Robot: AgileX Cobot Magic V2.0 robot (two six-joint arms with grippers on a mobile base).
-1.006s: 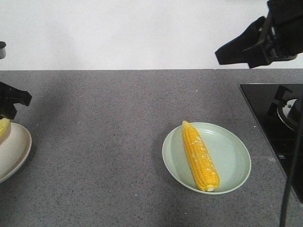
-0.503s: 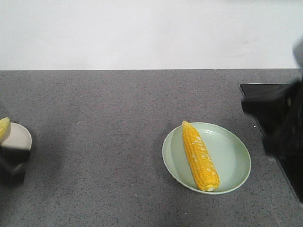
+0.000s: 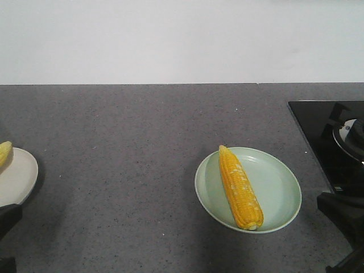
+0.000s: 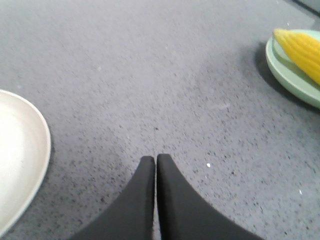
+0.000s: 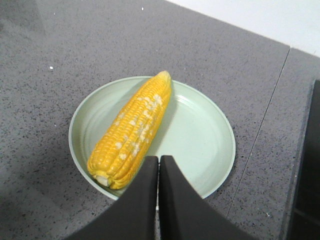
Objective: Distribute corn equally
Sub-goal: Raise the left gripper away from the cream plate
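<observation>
Grey speckled tabletop [image 3: 131, 148] runs wide and bare between the two plates; white wall behind at the far edge. Pale green plate [image 3: 273, 193] right of centre, holding one corn cob [image 3: 240, 187] lying along its left half, tapered tip toward the wall, cut end near the front rim. Cream plate [image 3: 17, 179] cut off by the left frame edge, with the tip of a second corn cob [image 3: 4, 152] just showing over it. Black stovetop [image 3: 324, 142] with burner occupies the right edge, close beside the green plate but not touching. Left gripper [image 4: 152, 165] low at the front left corner, fingers pressed together, nothing between them, hovering over bare tabletop just beside the cream plate's rim. Right gripper [image 5: 158, 162] at the front right, fingers likewise pressed together and empty, tips to the right of the green plate, near the stovetop's front corner, clear of the plate and the cob.
</observation>
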